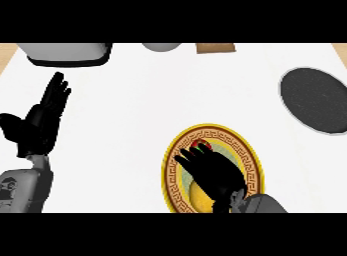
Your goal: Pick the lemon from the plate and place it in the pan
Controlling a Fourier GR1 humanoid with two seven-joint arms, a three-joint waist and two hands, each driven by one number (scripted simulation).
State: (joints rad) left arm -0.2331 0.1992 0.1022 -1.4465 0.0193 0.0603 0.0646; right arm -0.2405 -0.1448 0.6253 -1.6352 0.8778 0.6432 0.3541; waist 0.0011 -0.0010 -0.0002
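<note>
A red fruit [199, 148] lies on the plate [251, 159], only a sliver showing at the fingertips of the right hand [209, 172], which covers it with fingers extended, not visibly clamped. The pan [320, 100] lies well apart, up and right. The left hand [41, 120] rests open at the view's left, far from both.

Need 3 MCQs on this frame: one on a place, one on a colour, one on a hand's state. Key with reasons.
1. Where is the pan?
A. upper right of the plate
B. left of the left hand
C. under the right hand

2. What colour is the plate's rim?
A. blue
B. gold with a dark pattern
C. plain white

3. How is the left hand?
A. curled round a lemon
B. pressed flat on the pan
C. open, fingers straight, holding nothing

Key:
1 A: the pan lies toward the counter's right edge, farther up than the plate.
2 B: a gold band with a dark pattern rings the plate.
3 C: it rests at the left, while the right hand is over the plate.
</note>
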